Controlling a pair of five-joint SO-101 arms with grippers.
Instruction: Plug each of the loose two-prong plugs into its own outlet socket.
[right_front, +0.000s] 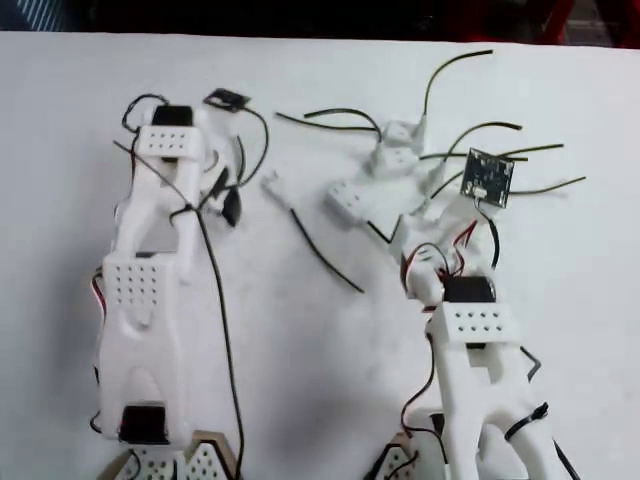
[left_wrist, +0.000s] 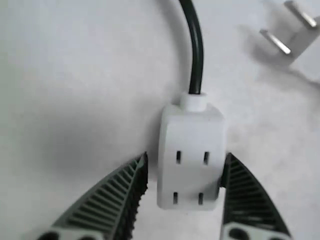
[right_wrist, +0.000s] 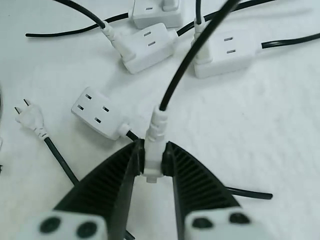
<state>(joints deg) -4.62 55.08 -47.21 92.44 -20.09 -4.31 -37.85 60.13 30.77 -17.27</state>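
A white outlet socket on a black cord lies between the fingers of my left gripper. One finger touches its side and the other stands a little apart, so the gripper is open. The metal prongs of a loose plug lie just beyond the socket. My right gripper is shut on a white two-prong plug whose black cord rises away from it. Close beside it lies a socket, with several more sockets farther off. In the high view the left gripper sits left of the loose plug.
The loose plug lies on the white table with its cord trailing toward the middle. Black cords fan out from the socket cluster at the back right. A small circuit board hangs above the right arm.
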